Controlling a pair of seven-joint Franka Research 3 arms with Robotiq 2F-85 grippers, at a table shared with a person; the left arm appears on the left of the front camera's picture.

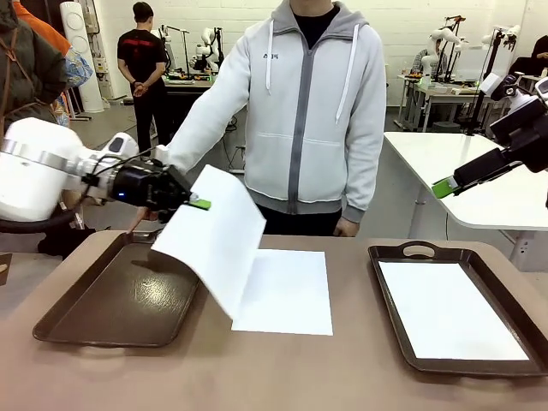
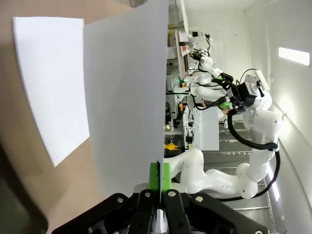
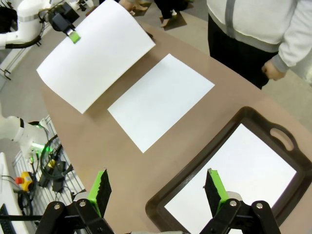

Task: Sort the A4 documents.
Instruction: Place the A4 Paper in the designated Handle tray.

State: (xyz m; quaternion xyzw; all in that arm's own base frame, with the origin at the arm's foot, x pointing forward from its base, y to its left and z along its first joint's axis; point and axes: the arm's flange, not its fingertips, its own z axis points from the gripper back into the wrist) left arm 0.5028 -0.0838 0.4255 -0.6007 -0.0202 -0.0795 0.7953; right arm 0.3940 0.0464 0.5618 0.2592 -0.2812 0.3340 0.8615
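Brown table [image 1: 342, 377] spans the front view, and a person [image 1: 312, 111] stands at its far edge. Two dark trays: L tray [image 1: 111, 300] is bare, R tray [image 1: 471, 367] has one sheet, the tray sheet [image 1: 449, 312], flat inside. Btw the trays lies the table sheet [image 1: 291, 295], flat on the table. A 3rd, the held sheet [image 1: 214, 240], is in the air, tilted, slanting down from L gripper [image 1: 197, 204] twd the table sheet. It hangs over L tray's R rim and, in front view, overlaps the table sheet's L edge. Touching or not, can't tell, tho R wrist view suggests a gap. L gripper is clamped on the held sheet's upper-L edge, abt midway along, green pads pinching it. The rest of the paper hangs free below and R of the fingers. R gripper [image 3: 157, 179] is up over the R side, jaws wide, nothing in them, well apart from all paper. Step in hand looks like laying the held sheet in L tray. To do it well, prob swing L till the whole sheet is over the tray floor, then level it. Let the free edge land inside the rim first and lower slowly so it doesn't fold or catch. Keep the low corner off the table sheet and let go only once it's flat.
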